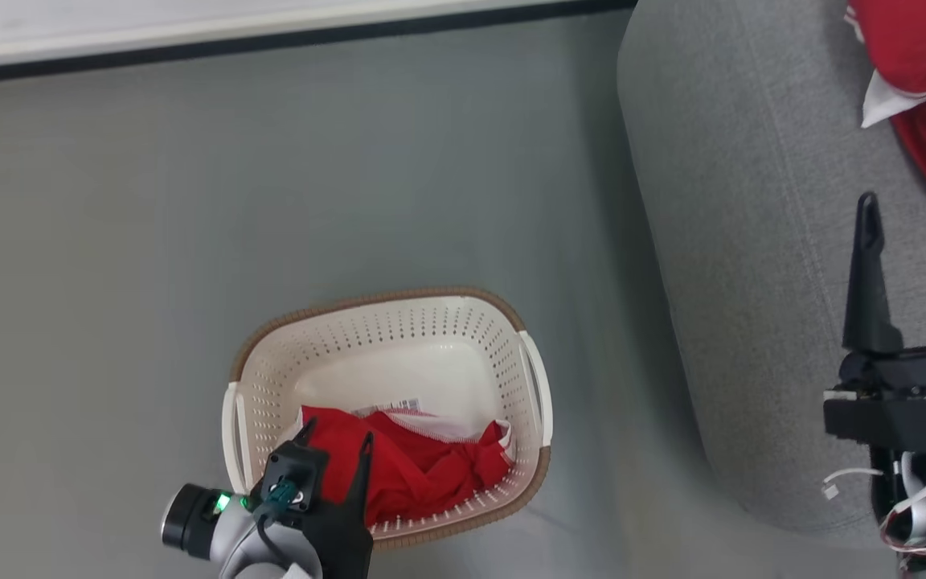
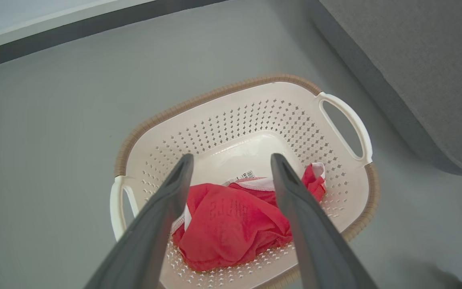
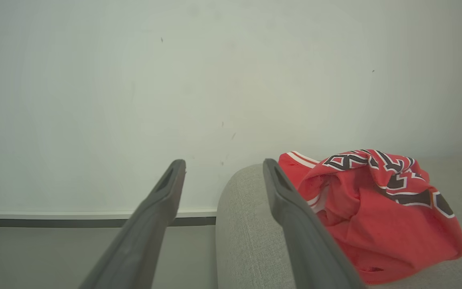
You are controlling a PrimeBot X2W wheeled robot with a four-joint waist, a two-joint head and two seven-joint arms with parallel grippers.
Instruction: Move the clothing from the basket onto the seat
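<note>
A plainer red garment lies crumpled in the near end of the cream basket, which stands on the floor. My left gripper hangs open well above that garment, its fingers apart and nothing between them. The red jersey with dark lettering and white trim lies on the light-grey sofa. My right gripper is open over the sofa's edge, just left of the jersey and apart from it.
Grey floor surrounds the basket, with a gap between the basket and the sofa. A white wall with a dark skirting strip runs along the far side. A white label lies in the basket beside the garment.
</note>
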